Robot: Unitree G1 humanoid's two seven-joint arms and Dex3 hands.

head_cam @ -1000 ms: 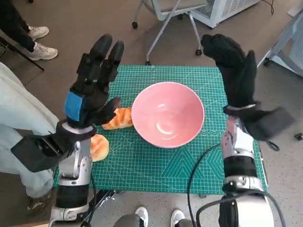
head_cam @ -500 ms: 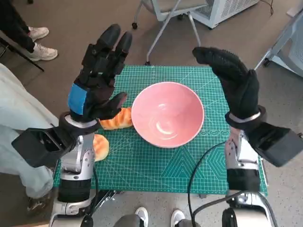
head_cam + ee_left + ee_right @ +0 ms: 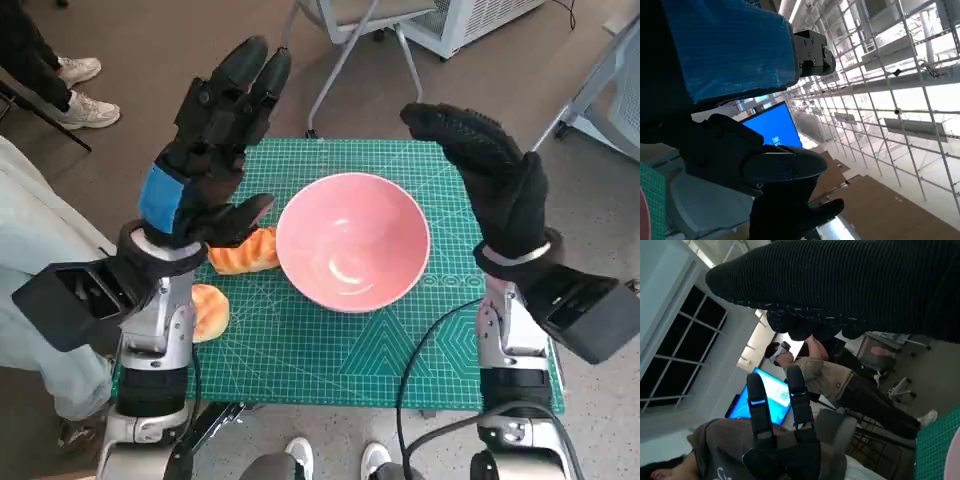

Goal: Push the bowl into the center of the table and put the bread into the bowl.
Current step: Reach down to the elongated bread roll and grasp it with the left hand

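From the head view, both hands are up off the table: the left hand (image 3: 205,160) has its fingers stretched out and apart, holding nothing, and the right hand (image 3: 492,170) is raised with its gloved fingers arched over and grasping nothing. The pink bowl (image 3: 352,255) sits between the two hands on the green mat (image 3: 330,355), below the fingertips of both and touched by neither. One piece of bread (image 3: 245,252) lies just under the left thumb, right against the bowl's rim, and a second bun (image 3: 208,310) sits back beside the left forearm near the mat's edge. Over to the left wrist view: the blue tape (image 3: 730,45) fills the upper left of the frame, the left hand's fingers (image 3: 765,165) reach out into open air toward a ceiling grid and a blue screen (image 3: 772,131), with no bread between them. Right wrist view now: the glove (image 3: 850,285) bands across, the right hand's fingers show opposite, and a person (image 3: 835,380) stands beyond. The risk, as I read it: that near bread hugs the rim, so a left hand coming down could knock the bowl aside or squash the bread against it.
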